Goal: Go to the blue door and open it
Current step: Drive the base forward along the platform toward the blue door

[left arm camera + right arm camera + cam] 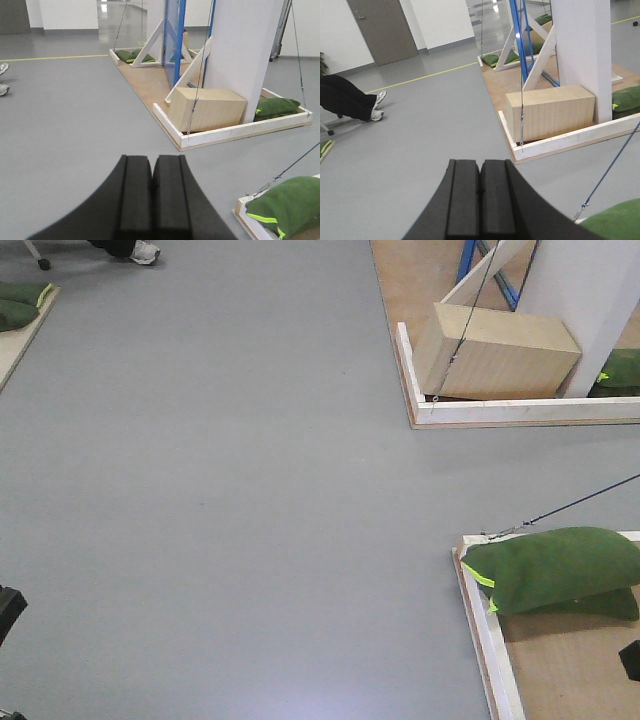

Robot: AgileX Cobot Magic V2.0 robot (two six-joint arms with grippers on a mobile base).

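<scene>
Ahead, a blue-framed door (pixel 175 35) stands on a wooden platform (pixel 150 85) across grey floor (pixel 75 125).
Left gripper (pixel 151 165) and right gripper (pixel 480 167) each have pads pressed together, empty.

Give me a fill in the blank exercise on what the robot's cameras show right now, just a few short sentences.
1. The left gripper and the right gripper are both ____, holding nothing.
2. The wooden box lies right beside a ____ pillar.
3. The door beyond the box is ____ in colour.
4. The stacked sandbags are ____ in colour.
Missing words: shut; white; blue; green.
</scene>
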